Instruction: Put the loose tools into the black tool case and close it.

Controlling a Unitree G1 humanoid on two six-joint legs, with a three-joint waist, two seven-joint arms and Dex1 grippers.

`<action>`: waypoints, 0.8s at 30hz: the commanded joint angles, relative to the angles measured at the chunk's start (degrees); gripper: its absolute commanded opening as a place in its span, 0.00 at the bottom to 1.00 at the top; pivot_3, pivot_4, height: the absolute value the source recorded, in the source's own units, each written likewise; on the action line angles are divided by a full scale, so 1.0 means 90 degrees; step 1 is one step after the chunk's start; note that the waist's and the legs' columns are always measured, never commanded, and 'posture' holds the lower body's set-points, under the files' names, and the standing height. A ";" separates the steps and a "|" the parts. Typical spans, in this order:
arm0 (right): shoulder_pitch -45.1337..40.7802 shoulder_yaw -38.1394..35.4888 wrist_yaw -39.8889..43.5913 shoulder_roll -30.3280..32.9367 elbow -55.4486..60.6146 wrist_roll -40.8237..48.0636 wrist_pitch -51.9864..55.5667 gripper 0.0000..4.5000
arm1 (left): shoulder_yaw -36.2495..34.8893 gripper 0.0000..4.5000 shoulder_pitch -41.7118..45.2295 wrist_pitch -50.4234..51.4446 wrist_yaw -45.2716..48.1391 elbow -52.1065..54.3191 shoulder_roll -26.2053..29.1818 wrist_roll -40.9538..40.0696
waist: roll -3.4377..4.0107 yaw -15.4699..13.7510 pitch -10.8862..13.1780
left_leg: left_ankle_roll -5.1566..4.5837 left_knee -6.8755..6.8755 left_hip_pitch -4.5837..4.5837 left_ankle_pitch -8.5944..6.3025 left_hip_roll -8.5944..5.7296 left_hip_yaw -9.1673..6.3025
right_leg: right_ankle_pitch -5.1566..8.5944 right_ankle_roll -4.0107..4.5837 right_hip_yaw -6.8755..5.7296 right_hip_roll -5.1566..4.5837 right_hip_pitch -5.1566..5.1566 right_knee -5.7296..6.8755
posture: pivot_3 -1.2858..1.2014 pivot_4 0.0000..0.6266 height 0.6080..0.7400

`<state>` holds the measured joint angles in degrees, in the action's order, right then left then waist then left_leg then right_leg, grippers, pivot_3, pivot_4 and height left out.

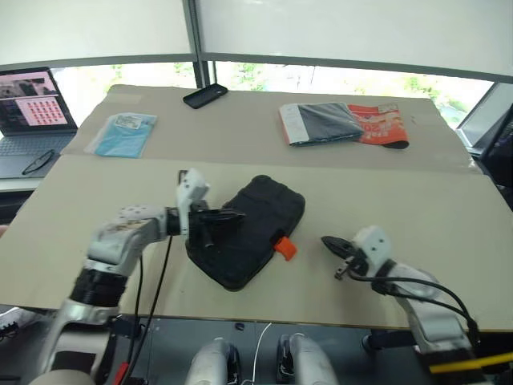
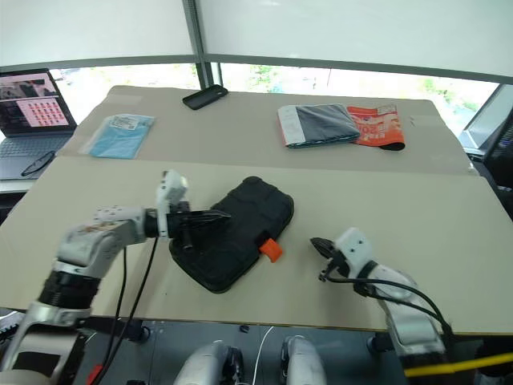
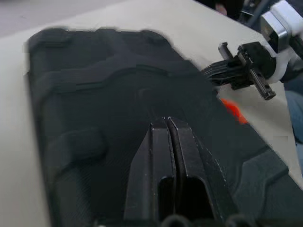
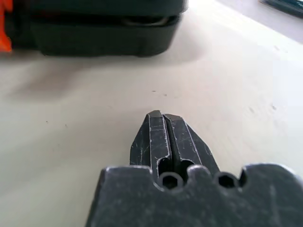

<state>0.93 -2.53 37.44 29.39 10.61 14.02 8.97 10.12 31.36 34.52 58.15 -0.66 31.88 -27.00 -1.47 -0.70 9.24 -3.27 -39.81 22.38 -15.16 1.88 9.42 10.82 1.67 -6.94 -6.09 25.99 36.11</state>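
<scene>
The left gripper (image 1: pixel 232 215), its fingers pressed together and holding nothing, hovers right over the lid of the closed black tool case (image 1: pixel 255 234), while the right gripper (image 1: pixel 331 243), likewise pinched together and empty, sits just beside the case's orange latch (image 1: pixel 285 248).
</scene>
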 commanded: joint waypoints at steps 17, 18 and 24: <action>-0.0171 0.0874 0.0453 0.0292 0.1291 0.0229 0.1000 0.00 | 0.0365 0.03 -0.0844 0.0446 -0.0868 -0.0077 -0.0543 0.0871 | 0.0113 -0.0083 -0.0095 | -0.0049 0.0008 -0.0119 -0.0091 -0.0003 -0.0026 | 0.0019 0.0005 -0.0010 -0.0039 -0.0130 -0.0040 | 0.52 0.24 1.00; -0.0200 0.0900 0.0462 0.0254 0.1260 0.0222 0.0973 0.00 | 0.0351 0.03 -0.0873 0.0463 -0.0886 -0.0044 -0.0532 0.0875 | 0.0114 -0.0082 -0.0096 | -0.0049 0.0009 -0.0118 -0.0092 -0.0002 -0.0026 | 0.0018 0.0001 -0.0009 -0.0039 -0.0128 -0.0041 | 0.52 0.24 1.00; -0.0399 0.1220 0.0558 0.0152 0.0926 0.0000 0.0909 0.00 | 0.0288 0.03 -0.0890 0.0452 -0.0956 -0.0014 -0.0518 0.0921 | 0.0116 -0.0061 -0.0097 | -0.0043 0.0014 -0.0118 -0.0100 -0.0002 -0.0026 | 0.0019 -0.0012 -0.0010 -0.0037 -0.0126 -0.0041 | 0.52 0.24 1.00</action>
<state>-1.88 7.72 41.93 31.00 18.84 14.62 18.95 9.82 26.80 35.07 49.97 2.99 27.11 -20.36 -0.43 -1.24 8.37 -3.65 -39.69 21.32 -16.06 1.86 9.19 11.00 1.57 -7.03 -6.43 24.86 35.74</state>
